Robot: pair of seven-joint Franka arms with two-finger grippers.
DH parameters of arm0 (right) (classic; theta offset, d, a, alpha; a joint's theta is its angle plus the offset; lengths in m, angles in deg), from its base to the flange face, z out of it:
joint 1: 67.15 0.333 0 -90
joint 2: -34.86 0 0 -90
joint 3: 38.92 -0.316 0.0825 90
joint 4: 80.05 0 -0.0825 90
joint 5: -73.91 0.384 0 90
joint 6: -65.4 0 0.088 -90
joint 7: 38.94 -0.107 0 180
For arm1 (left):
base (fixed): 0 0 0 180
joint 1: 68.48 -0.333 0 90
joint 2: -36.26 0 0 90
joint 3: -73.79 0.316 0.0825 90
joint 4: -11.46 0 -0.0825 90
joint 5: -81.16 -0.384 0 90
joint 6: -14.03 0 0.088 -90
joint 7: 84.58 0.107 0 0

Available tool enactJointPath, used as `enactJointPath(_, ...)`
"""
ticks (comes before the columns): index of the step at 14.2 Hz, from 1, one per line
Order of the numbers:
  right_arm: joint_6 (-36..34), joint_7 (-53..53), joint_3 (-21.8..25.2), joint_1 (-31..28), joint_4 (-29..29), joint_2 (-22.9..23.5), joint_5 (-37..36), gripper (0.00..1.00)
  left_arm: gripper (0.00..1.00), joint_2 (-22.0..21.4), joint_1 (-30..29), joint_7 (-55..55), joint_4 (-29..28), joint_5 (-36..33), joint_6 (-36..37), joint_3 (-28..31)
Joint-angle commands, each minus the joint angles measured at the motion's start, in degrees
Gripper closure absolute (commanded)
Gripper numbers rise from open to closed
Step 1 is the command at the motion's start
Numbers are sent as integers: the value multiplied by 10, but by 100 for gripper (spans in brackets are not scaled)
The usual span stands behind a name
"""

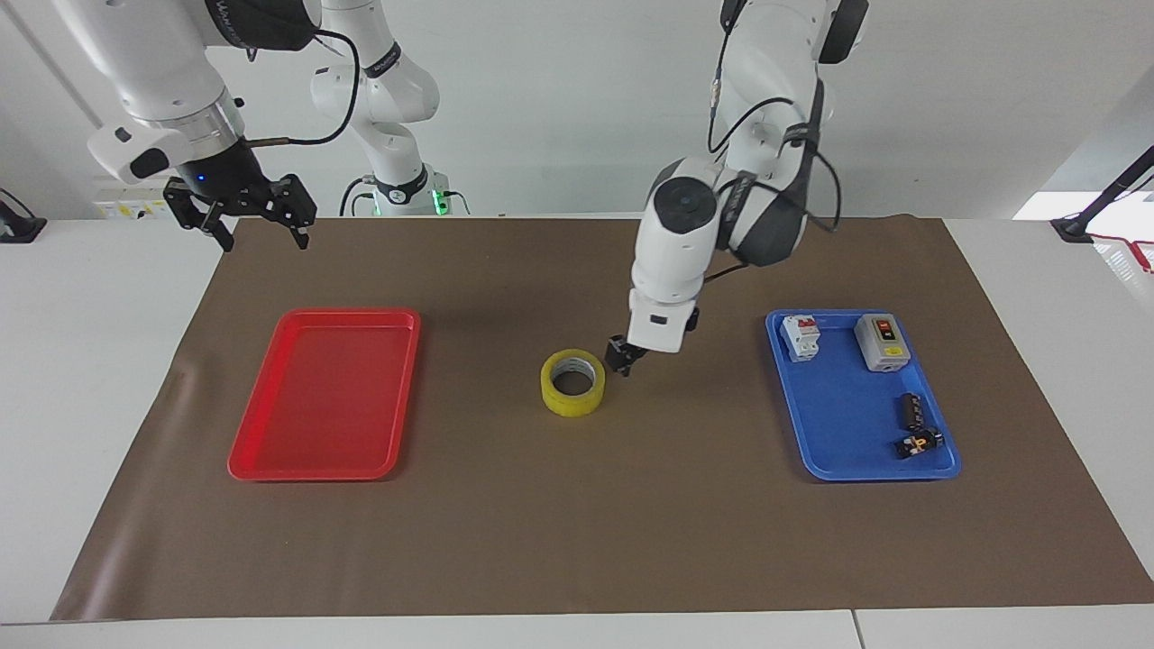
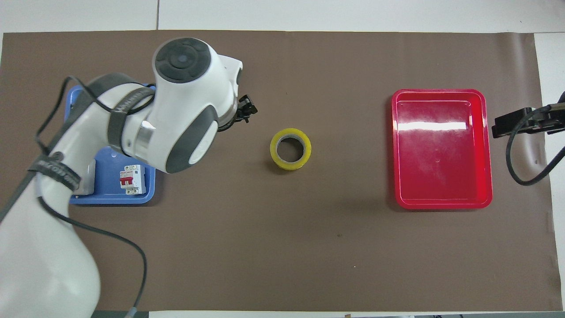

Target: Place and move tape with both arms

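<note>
The yellow tape roll (image 1: 572, 383) lies flat on the brown mat (image 1: 577, 541) in the middle of the table, free of both grippers; it also shows in the overhead view (image 2: 290, 149). My left gripper (image 1: 622, 359) hangs just above the mat beside the tape, toward the left arm's end, open and empty; it also shows in the overhead view (image 2: 246, 109). My right gripper (image 1: 261, 239) is open and empty, raised over the mat's edge by the red tray (image 1: 325, 397), and the right arm waits there. In the overhead view only part of the right gripper (image 2: 514, 124) shows.
The red tray (image 2: 441, 148) is empty. The blue tray (image 1: 847, 424) at the left arm's end holds a white circuit breaker (image 1: 801, 336), a grey switch box (image 1: 881, 342) and two small dark parts (image 1: 914, 424). In the overhead view my left arm covers most of it.
</note>
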Motion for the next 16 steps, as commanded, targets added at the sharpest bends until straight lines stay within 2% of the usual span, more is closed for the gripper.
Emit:
enactJointPath(1, 11, -34, -4, 22, 21, -18, 7, 0, 0, -66, -78, 112, -19, -9, 72, -2)
enactJointPath(4, 50, -43, -4, 27, 57, -17, 7, 0, 0, -122, -175, 282, -34, -6, 131, -2)
enactJointPath(6, 90, -60, -4, 73, 75, 12, 7, 0, 0, -150, -219, 383, -47, -4, 160, -2)
enactJointPath(8, 129, -94, -4, 104, 75, 58, 7, 0, 0, -177, -226, 431, -73, -4, 191, -1)
enactJointPath(10, 176, -115, -4, 144, 86, 92, 4, 0, 0, -203, -226, 432, -109, -2, 186, -2)
enactJointPath(13, 252, -192, -4, 193, 113, 128, -15, 0, 0, -199, -230, 508, -91, -2, 184, 0)
enactJointPath(16, 298, -253, -4, 242, 106, 179, -20, 0, 0, -202, -240, 551, -78, 9, 195, 35)
